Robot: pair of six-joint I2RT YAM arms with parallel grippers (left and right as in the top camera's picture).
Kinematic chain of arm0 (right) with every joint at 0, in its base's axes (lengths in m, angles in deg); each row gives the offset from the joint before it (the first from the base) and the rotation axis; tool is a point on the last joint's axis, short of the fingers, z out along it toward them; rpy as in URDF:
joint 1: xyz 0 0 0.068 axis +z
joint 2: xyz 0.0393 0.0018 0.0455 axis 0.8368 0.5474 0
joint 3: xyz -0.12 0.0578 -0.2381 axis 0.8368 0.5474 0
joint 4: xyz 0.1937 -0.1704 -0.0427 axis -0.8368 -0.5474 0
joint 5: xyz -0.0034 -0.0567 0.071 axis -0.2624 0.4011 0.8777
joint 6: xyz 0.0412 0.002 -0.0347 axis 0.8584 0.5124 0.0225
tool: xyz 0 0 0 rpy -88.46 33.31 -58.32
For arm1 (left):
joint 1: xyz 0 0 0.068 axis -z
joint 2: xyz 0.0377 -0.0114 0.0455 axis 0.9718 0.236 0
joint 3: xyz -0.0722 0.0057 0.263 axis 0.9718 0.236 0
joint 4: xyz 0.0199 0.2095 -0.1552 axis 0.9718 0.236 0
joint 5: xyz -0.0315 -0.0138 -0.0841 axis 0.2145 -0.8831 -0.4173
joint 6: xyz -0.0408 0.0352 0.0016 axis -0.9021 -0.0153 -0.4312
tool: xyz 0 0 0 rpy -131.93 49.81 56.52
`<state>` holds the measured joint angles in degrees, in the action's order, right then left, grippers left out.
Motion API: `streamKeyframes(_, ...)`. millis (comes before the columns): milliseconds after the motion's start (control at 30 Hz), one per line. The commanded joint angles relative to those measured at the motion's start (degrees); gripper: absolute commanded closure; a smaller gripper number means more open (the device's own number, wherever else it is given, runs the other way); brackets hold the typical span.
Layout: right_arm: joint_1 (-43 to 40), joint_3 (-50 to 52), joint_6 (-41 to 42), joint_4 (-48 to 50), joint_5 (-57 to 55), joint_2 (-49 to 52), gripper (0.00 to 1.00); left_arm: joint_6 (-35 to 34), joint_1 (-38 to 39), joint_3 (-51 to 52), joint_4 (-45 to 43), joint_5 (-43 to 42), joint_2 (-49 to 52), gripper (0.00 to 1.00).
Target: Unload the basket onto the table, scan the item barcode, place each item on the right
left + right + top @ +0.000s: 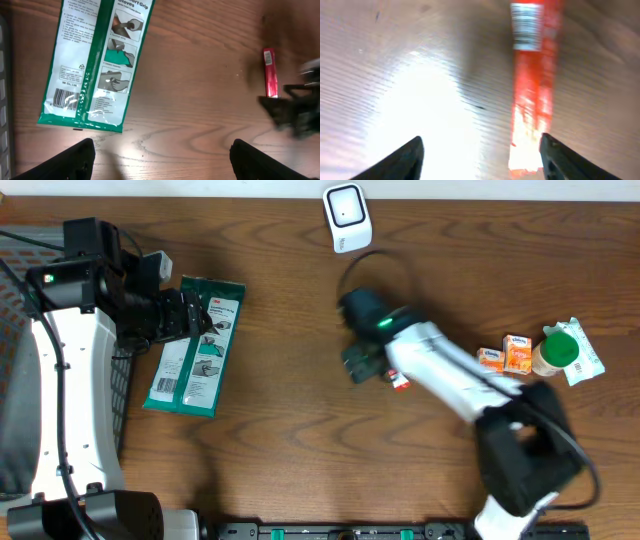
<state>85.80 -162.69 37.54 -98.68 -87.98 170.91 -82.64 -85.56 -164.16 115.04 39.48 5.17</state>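
**rig_op:** From overhead I've got a brown wood-grain table (280, 440) with a white scanner (346, 217) at the far edge. A green glove pack (195, 345) lies flat by my left claw (195, 320). The right claw (358, 365) is mid-table, and the red stick (400, 383) pokes out just beside it. Orange boxes (505, 356) and a green-capped bottle (556, 352) sit off to the right.

**benchwatch:** What do the wrist cams add?

**rig_op:** The left wrist shows the left claw (162, 150) wide open over bare wood. It also shows the pack's (95, 60) barcode, which overhead shows smaller. The stick (270, 72) lies well apart from the pack, next to the blurry right claw (295, 112). On the right wrist there's glare on the wood. The right claw (481, 142) has its fingers spread with nothing gripped. The stick (532, 90) lies flat by the right-hand finger, with its barcode label at the far end.
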Motion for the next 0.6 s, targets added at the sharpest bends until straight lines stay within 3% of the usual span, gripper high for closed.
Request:
streamKeyframes(0,-8.8,0.1,-3.6,-1.2,18.5,-1.4,0.39,-0.3,0.0,0.0,0.2,-0.3,-0.8,0.13)
streamKeyframes(100,-14.7,2.1,-5.3,-0.5,24.1,-1.2,0.50,-0.3,0.0,0.0,0.2,-0.3,-0.8,0.13)
streamKeyframes(233,-19.8,5.7,-7.1,1.5,26.7,-1.2,0.49,-0.3,0.0,0.0,0.2,-0.3,-0.8,0.13)
streamKeyframes(433,-20.9,10.6,-8.0,7.4,30.5,-1.2,0.50,-0.3,0.0,0.0,0.2,-0.3,-0.8,0.13)
streamKeyframes(567,-19.5,15.0,-6.9,13.0,26.8,-1.2,0.60,-0.3,0.0,0.0,0.2,-0.3,-0.8,0.13)
